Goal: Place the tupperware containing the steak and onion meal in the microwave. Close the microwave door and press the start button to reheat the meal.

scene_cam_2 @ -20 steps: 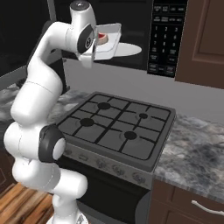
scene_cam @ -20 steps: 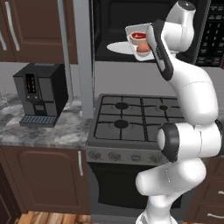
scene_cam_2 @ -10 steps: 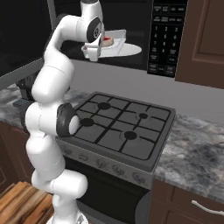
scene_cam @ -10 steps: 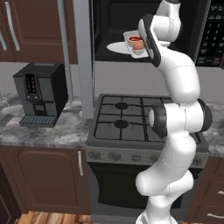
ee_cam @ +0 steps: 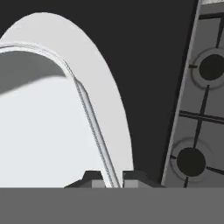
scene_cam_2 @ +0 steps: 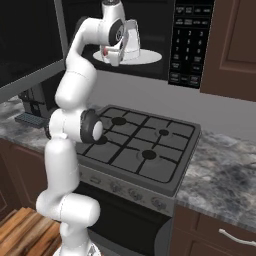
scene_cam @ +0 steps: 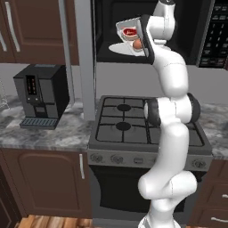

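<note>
The tupperware (scene_cam: 130,34) is pinched by its rim in the closed end effector (ee_cam: 110,178). It is held tilted at the microwave (scene_cam: 151,26) opening, above the white plate (scene_cam_2: 142,56), with steak (scene_cam: 129,31) and onion (scene_cam: 138,43) inside.

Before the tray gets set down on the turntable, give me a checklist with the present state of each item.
1. End effector shut on the tupperware rim: ok.
2. Steak and onion in the tupperware: ok.
3. Tupperware level: not ok, steeply tilted in the left base view.
4. Microwave door open: ok.
5. Tupperware over the turntable plate: ok in the hand view.
6. Tupperware touching the plate: cannot tell.
</note>
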Available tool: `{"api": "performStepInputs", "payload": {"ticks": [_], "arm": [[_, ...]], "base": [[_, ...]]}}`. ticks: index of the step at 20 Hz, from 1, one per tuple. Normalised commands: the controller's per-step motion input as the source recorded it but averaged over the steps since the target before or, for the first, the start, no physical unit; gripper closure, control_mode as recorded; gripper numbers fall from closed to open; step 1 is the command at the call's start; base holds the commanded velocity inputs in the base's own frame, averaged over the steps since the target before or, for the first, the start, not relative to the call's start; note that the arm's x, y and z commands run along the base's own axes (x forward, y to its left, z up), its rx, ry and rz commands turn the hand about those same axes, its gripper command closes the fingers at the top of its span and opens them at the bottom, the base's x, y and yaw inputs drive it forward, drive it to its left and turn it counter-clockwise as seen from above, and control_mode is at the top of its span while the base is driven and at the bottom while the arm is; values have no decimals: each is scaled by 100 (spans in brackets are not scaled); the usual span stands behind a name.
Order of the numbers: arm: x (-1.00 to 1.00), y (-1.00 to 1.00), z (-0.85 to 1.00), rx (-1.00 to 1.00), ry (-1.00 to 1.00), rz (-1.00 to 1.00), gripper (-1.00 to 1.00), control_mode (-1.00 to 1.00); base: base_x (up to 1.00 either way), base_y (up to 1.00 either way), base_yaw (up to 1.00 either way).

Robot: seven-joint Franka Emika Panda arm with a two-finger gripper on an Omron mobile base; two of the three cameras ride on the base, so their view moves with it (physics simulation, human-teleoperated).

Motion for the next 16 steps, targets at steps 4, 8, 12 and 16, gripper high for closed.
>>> {"api": "performStepInputs", "payload": {"ticks": [4,8,12,16], "arm": [[49,0,-16,0,-3,-1,-100,-100],[-26,-5,-20,0,-28,-8,-100,-100],[-42,-5,-56,-1,-67,-17,-100,-100],[-48,-1,-100,-4,-74,-19,-100,-100]], "base": [[0,0,0],[0,0,0],[0,0,0],[0,0,0]]}}
